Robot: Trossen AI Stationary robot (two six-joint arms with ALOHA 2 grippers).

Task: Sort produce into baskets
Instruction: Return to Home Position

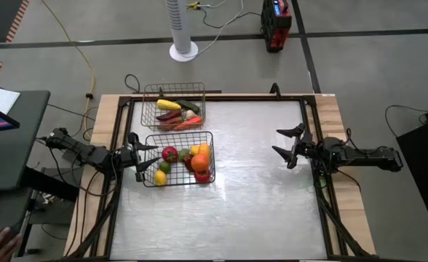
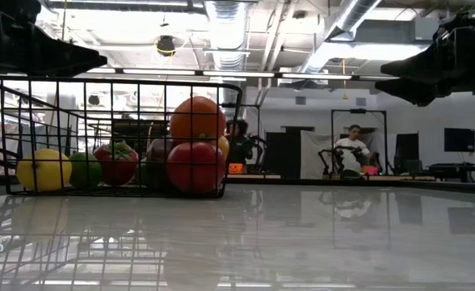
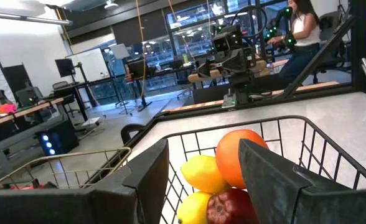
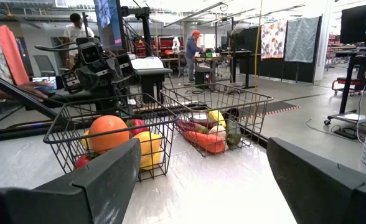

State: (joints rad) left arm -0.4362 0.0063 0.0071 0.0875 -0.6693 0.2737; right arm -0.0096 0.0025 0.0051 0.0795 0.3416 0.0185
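Note:
Two wire baskets stand on the table's left half. The near, dark basket (image 1: 179, 158) holds round produce: an orange (image 1: 199, 161), red fruits (image 1: 169, 153), a lemon (image 1: 160, 177) and a green one. The far basket (image 1: 174, 106) holds long produce: yellow corn, red peppers, a carrot (image 1: 188, 124). My left gripper (image 1: 137, 157) is half open and empty at the dark basket's left side, above the table. My right gripper (image 1: 290, 146) is open and empty over the table's right half.
The table's middle and near part (image 1: 228, 211) is bare white surface. A dark frame (image 1: 312, 116) runs along the table's edges. A white fan base (image 1: 183, 51) and a red device stand on the floor beyond the far edge. People sit in the room behind.

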